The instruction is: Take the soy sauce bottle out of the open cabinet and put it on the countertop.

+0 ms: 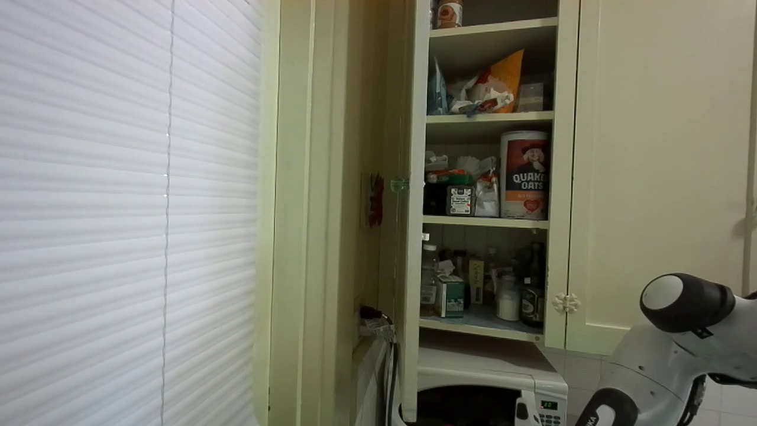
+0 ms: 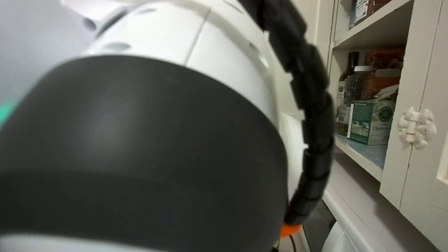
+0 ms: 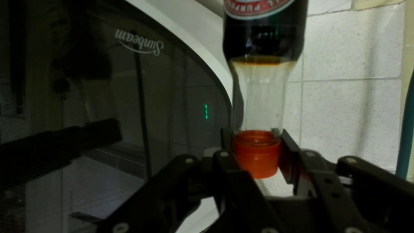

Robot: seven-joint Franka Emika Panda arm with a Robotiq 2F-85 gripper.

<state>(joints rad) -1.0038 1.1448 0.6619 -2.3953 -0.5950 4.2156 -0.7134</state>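
In the wrist view the soy sauce bottle [image 3: 263, 42] has dark liquid below a clear neck, a red label and an orange-red cap. My gripper [image 3: 257, 145] has a finger on each side of the cap and is shut on it. The bottle's base is out of frame, so I cannot tell if it touches anything. The open cabinet [image 1: 486, 223] also shows in an exterior view [image 2: 372, 24], and the bottle is outside it. A white tiled surface [image 3: 351, 110] lies beside the bottle; I cannot tell if it is the countertop or the wall.
A white microwave with a dark door [image 3: 181, 106] is right beside the bottle; it stands under the cabinet in an exterior view [image 1: 547, 381]. The cabinet door [image 1: 414, 248] stands open. A teal object [image 3: 406, 136] edges the wrist view. The arm [image 2: 147, 147] blocks much of an exterior view.
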